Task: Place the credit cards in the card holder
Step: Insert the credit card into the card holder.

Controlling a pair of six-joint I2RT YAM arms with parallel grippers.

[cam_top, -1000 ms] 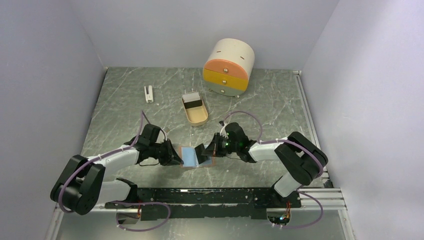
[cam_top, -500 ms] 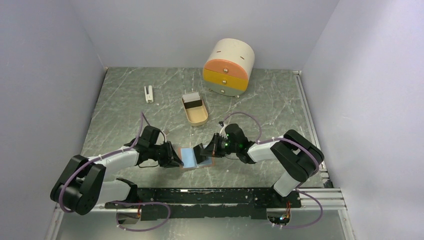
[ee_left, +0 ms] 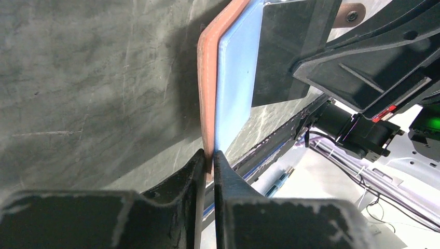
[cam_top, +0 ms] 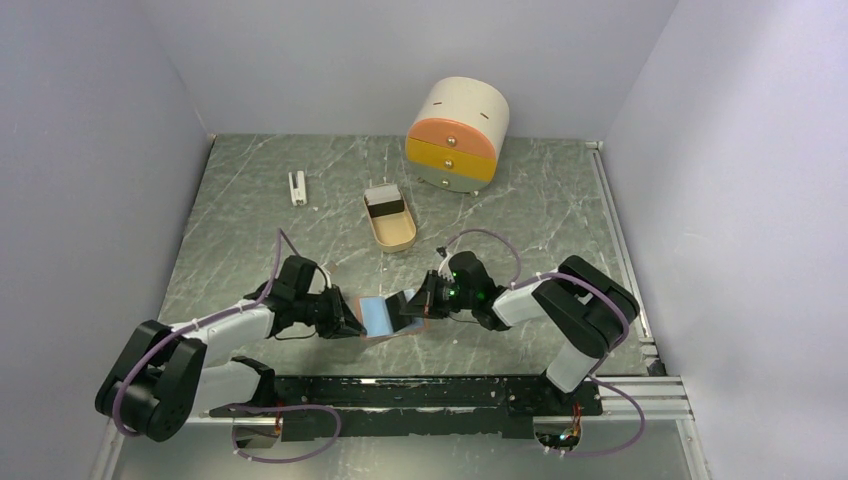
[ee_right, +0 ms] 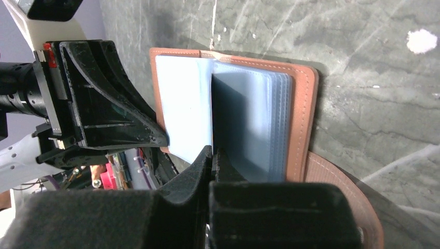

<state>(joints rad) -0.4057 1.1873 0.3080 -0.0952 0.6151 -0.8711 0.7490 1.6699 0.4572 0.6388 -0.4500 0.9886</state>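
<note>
Over the last second both arms have shifted only very slightly, and the holder [ee_right: 302,114] has stayed about where it was, its open face still showing pale blue from above. The grips have not changed. The left gripper [ee_left: 208,158] is pressed together on the near edge of the salmon cover and the pale leaf [ee_right: 181,104] lying against it. The right gripper [ee_right: 212,153] is pressed together on a dark sheet [ee_right: 233,119] standing on edge at the fold. Whether that sheet is a card or one of the clear pockets I cannot tell. The shift looks like a small re-seating to keep the holder spread open rather than a card going home, so I judge the insertion unfinished. The holder sits at 6 o'clock on the bench [cam_top: 250,230], between the two grippers. Toward 12 from it lies the tray [cam_top: 397,238], with a dark piece and a pale piece at its far end, too small to name. A white block [cam_top: 297,187] stands at 11 o'clock and a drawer box [cam_top: 458,130] at 1 o'clock, both well apart from the holder. The obstacle is the crowding: both grippers are at the holder, so neither is free to fetch.
</note>
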